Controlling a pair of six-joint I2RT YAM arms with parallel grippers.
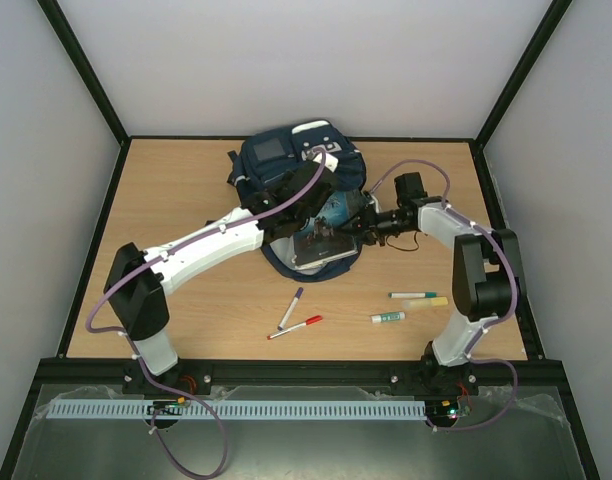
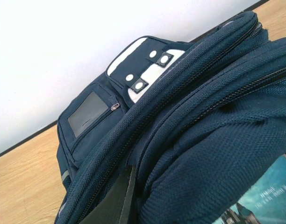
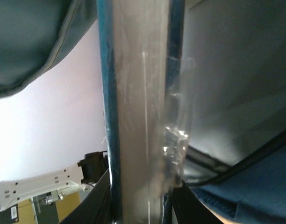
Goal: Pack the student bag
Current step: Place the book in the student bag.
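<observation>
From above, the student bag (image 1: 286,160) sits at the far middle of the table (image 1: 186,220), its mouth towards the arms. The left gripper (image 1: 321,198) is at the opening, pressed together; whether it nips fabric cannot be told. The right gripper (image 1: 351,230) pinches a book (image 1: 321,250) lying in the bag's mouth. Four markers (image 1: 291,308) lie nearer the arms. The left wrist view shows the bag's navy zippered folds (image 2: 203,140) and the book's teal corner (image 2: 264,200). The right wrist view shows the book's page edge (image 3: 138,116) upright, with blue fabric (image 3: 246,196) beside it.
</observation>
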